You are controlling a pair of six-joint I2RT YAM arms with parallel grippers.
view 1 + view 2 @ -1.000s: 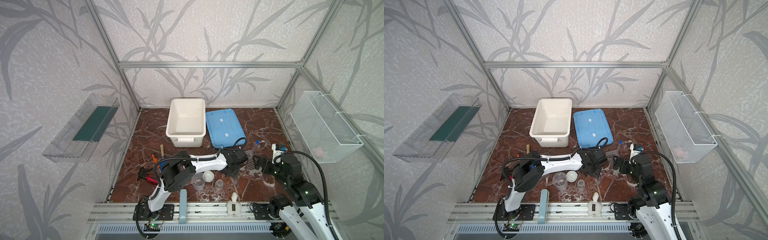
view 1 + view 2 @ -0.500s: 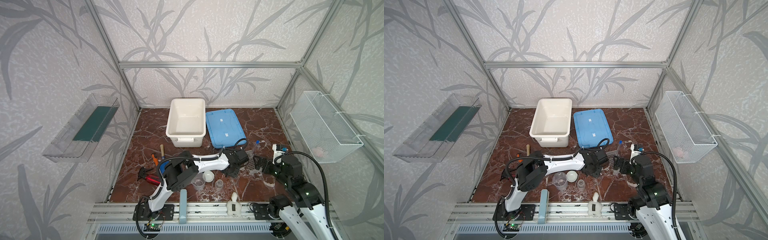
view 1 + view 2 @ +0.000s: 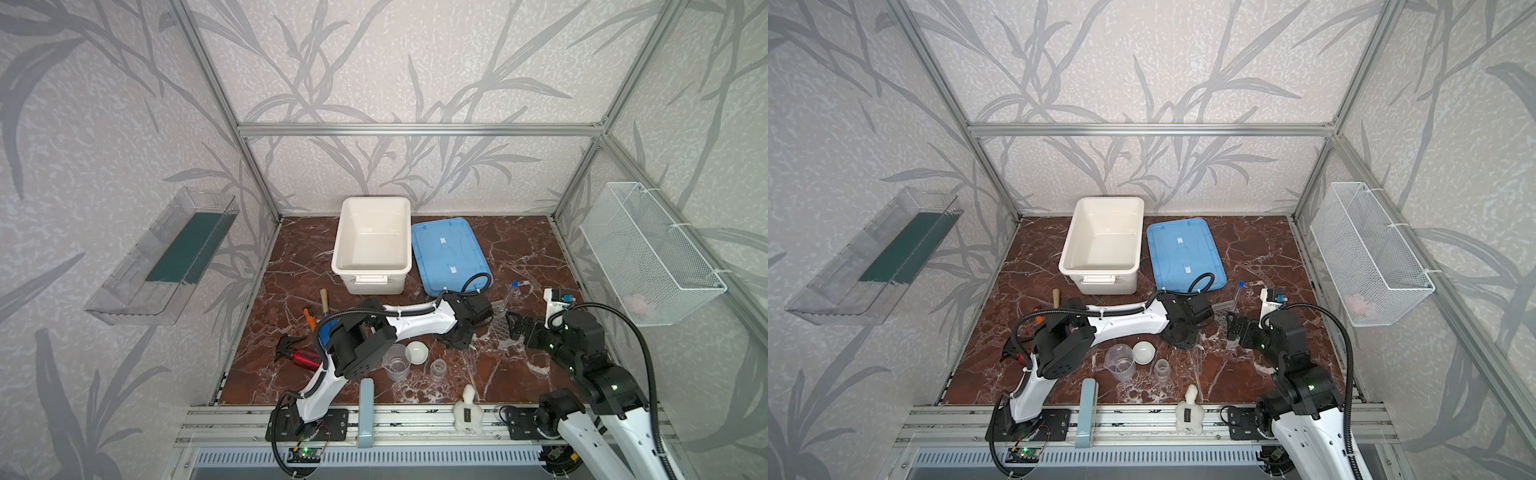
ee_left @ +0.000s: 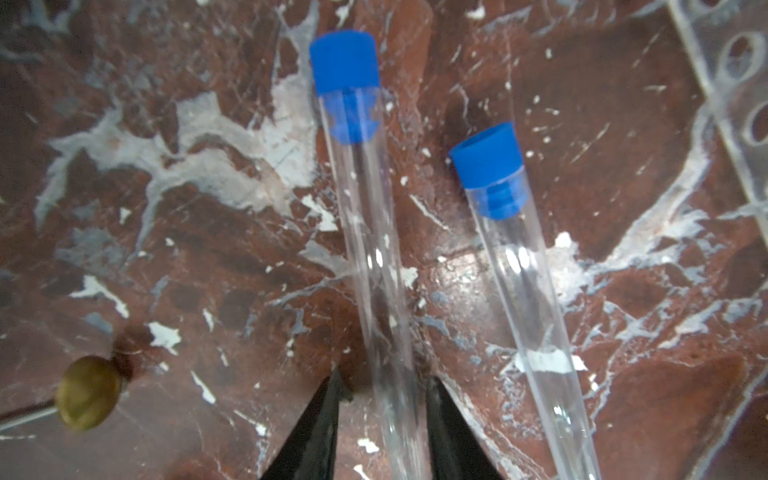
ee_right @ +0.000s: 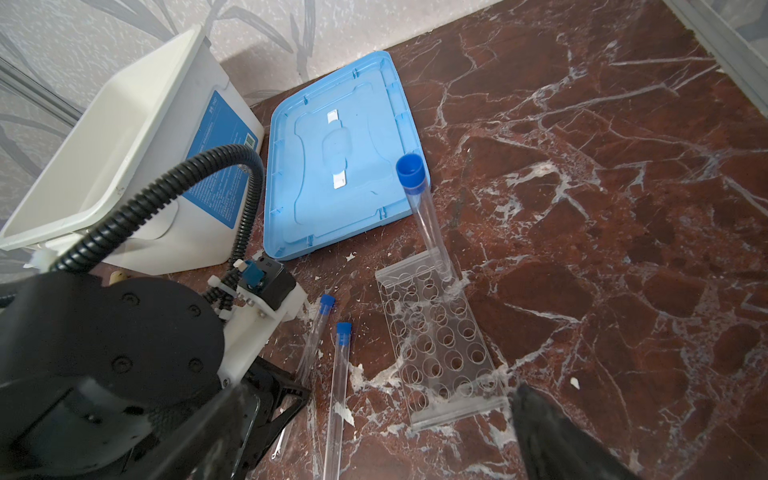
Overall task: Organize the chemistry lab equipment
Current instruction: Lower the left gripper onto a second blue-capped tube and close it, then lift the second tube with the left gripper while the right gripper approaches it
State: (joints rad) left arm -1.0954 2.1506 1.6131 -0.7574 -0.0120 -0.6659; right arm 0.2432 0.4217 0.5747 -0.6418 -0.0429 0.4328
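Two blue-capped test tubes lie side by side on the marble floor. My left gripper (image 4: pixel 384 386) straddles the body of the nearer tube (image 4: pixel 365 232); its jaws are open, with a small gap left on one side. The second tube (image 4: pixel 519 282) lies free beside it. A third tube (image 5: pixel 424 216) stands in the clear perforated rack (image 5: pixel 440 345). My right gripper (image 5: pixel 386 432) hangs wide open and empty at the rack's near end. The spouted beaker (image 3: pixel 397 361), white dish (image 3: pixel 417 352) and small cup (image 3: pixel 437 369) stand near the front edge.
A white bin (image 3: pixel 370 272) and a blue lid (image 3: pixel 446 253) lie at the back. The wooden-handled trowel (image 3: pixel 325 299) and the red-handled tool (image 3: pixel 305 359) are on the left. A wire basket (image 3: pixel 648 257) hangs on the right wall, a clear shelf (image 3: pixel 166 253) on the left wall.
The left gripper's jaws have narrowed around the lying test tube. The right arm has stayed almost still, its gripper wide open.
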